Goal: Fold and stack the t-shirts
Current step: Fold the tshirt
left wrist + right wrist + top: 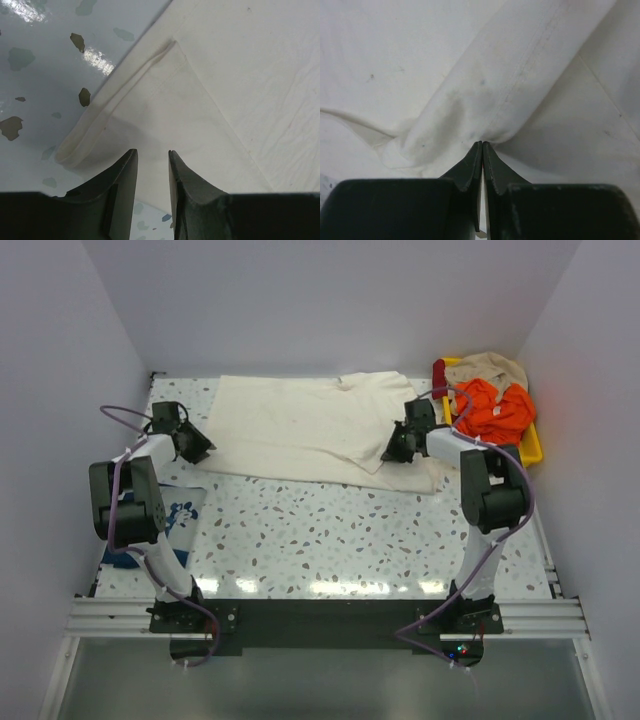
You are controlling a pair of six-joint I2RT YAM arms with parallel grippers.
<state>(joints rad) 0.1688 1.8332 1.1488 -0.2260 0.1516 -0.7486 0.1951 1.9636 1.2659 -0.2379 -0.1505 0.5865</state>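
Note:
The cream t-shirt lies spread across the back of the table, its right part folded over. My left gripper is at the shirt's left edge. In the left wrist view this gripper is open, with a narrow gap between its fingers, just above the cloth beside a sleeve hem. My right gripper is at the shirt's right side. The right wrist view shows it shut, pinching a raised fold of the cream cloth. The navy t-shirt with a white print lies folded at the left, partly hidden by the left arm.
A yellow tray at the back right holds an orange cloth and a tan cloth. White walls close in the table on the left, back and right. The speckled tabletop lies in front of the cream shirt.

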